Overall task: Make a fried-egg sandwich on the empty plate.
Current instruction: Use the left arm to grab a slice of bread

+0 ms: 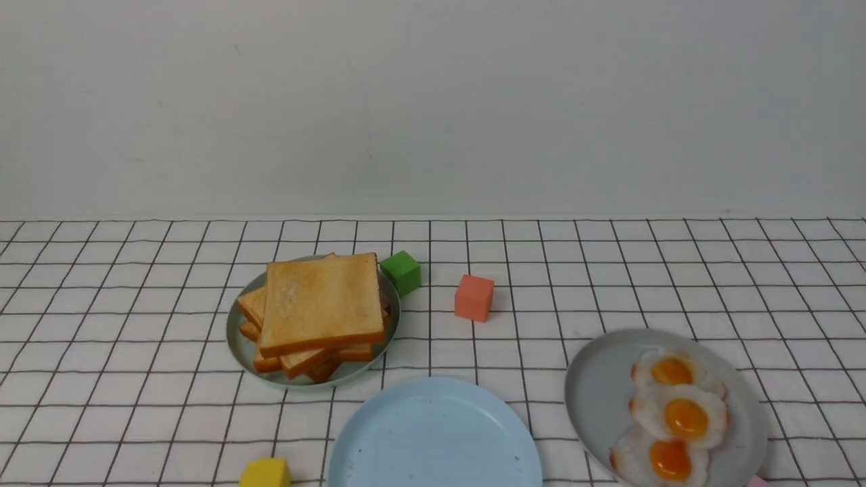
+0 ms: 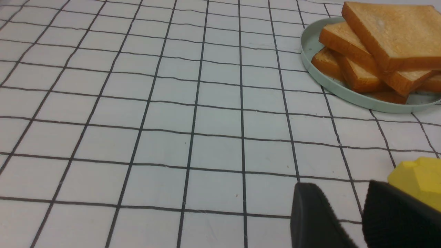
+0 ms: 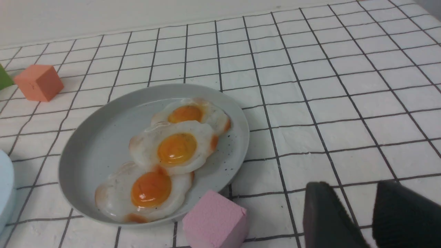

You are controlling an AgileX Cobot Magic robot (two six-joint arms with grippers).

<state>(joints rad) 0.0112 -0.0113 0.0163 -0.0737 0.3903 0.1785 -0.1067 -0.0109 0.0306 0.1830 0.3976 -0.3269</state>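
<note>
In the front view, a sage-green plate (image 1: 238,341) sat left of centre on the checked tablecloth (image 1: 101,338). It carried a fanned stack of toast (image 1: 318,304) with the top slice lying flat. Below it, at the bottom edge of the frame, a yellow cube (image 1: 265,473) stood partly cut off. A green cube (image 1: 401,272) stood just beside the green plate's upper-right rim. The pale blue plate (image 1: 433,439) lay at lower centre, bare, its near edge cropped by the frame. It was near the toast plate but apart from it. A salmon cube (image 1: 473,297) stood above it, alone on the cloth. At lower right a grey plate (image 1: 595,399) held three fried eggs (image 1: 678,414) overlapping in a row. A sliver of a pink cube (image 1: 759,481) showed at the bottom edge beside that plate.

In the left wrist view the left gripper (image 2: 341,193) appeared at lower right. Its two black fingers (image 2: 310,217) were parted, with cloth visible between them and nothing held. The yellow cube was partly hidden behind one finger. In the right wrist view the right gripper (image 3: 355,193) also showed at lower right, its fingers (image 3: 327,213) apart and empty over the cloth, to the right of the pink cube.
</note>
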